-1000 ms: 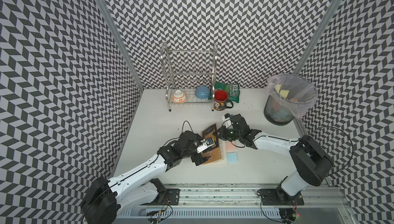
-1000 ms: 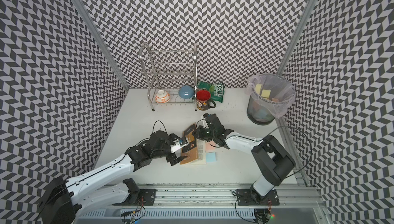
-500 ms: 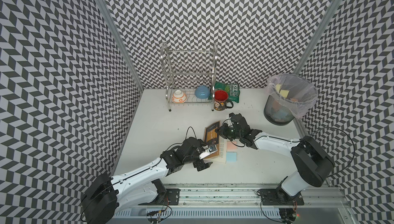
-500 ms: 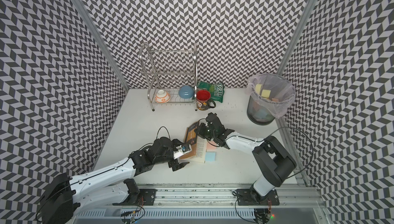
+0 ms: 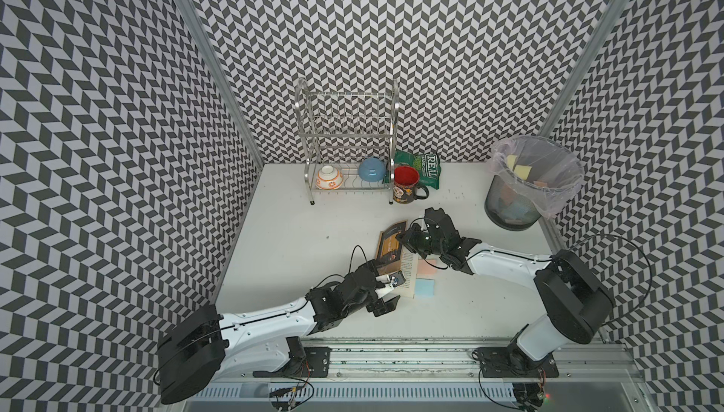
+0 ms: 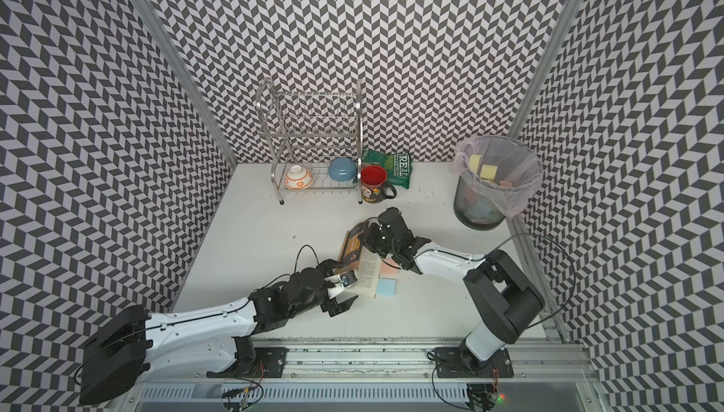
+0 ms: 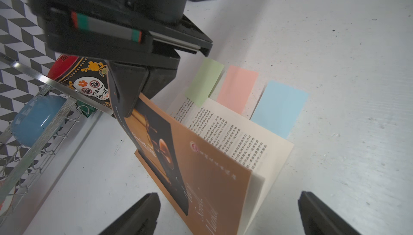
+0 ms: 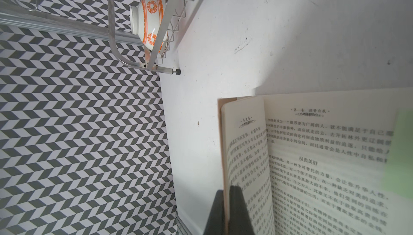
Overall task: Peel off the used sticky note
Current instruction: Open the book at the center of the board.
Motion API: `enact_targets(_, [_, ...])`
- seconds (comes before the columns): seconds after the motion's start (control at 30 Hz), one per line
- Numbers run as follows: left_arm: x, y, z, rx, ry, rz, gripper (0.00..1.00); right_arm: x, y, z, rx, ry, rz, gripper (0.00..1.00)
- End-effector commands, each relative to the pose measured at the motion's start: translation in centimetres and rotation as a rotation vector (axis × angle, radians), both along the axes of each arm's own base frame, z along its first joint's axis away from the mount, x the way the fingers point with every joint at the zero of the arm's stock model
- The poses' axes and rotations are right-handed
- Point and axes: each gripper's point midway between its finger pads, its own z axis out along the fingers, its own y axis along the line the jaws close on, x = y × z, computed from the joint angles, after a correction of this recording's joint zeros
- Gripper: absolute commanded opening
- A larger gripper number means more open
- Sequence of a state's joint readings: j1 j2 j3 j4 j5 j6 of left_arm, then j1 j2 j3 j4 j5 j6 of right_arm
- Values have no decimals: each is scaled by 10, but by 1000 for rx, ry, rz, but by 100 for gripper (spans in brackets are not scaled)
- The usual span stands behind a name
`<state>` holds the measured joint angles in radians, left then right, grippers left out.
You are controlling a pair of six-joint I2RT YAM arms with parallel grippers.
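Note:
A book (image 5: 391, 244) (image 6: 352, 250) lies open mid-table, and my right gripper (image 5: 405, 238) (image 8: 230, 209) is shut on its lifted orange cover (image 7: 201, 166) and first leaves. Three sticky notes jut from the page edge: green (image 7: 204, 81), pink (image 7: 238, 88) (image 5: 427, 269) and blue (image 7: 279, 108) (image 5: 425, 287). None shows writing, so I cannot tell which is the used one. My left gripper (image 5: 386, 290) (image 7: 228, 213) hangs open at the book's near end, holding nothing.
At the back stands a wire dish rack (image 5: 348, 147) with two bowls, beside a skull mug (image 5: 405, 184) and a green snack bag (image 5: 425, 167). A lined bin (image 5: 533, 147) holding discarded notes stands at the back right.
My left gripper has drawn back from on top of the book toward the table's front, staying open. The right gripper still holds the cover up.

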<state>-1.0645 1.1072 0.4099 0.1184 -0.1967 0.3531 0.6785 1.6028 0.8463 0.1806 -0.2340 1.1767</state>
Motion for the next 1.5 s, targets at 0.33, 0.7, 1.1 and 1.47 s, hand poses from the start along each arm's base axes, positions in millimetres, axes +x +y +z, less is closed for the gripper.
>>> enact_targets(0.33, [29,1,11,-44,-116,190,100,12,8,31,110,-74,-40,0])
enact_targets(0.7, [28,2,17,-58,-117,188,56,11,7,28,95,-75,-36,0])
enact_targets(1.1, [23,4,15,-39,-103,167,18,13,4,25,50,-78,-42,0])
enact_targets(1.47, [28,6,14,-47,-70,213,0,28,-18,58,-126,-231,2,72])
